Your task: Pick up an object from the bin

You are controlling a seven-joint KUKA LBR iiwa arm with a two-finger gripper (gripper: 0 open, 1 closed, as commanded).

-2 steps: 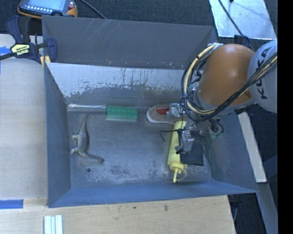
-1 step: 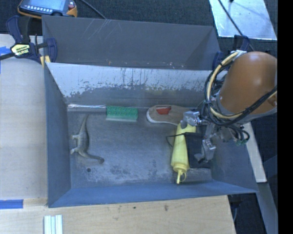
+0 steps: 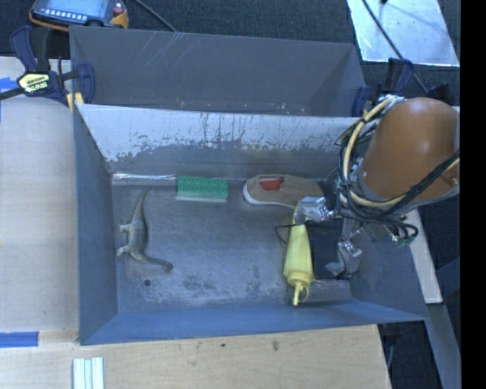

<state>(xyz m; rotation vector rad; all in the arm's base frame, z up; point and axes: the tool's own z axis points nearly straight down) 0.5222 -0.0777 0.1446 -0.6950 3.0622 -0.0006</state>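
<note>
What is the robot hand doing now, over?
Gripper low, right end of the bin. Yellow bottle beside it, flat on the floor. Slipper close by; green block, grey lizard toy farther left.

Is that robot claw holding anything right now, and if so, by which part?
Cannot be told. The gripper sits low at the right side of the bin, close beside a yellow bottle-shaped thing, but no grip on it shows.

Pale scuffs mark the bin (image 3: 227,132) along its far wall.
</note>
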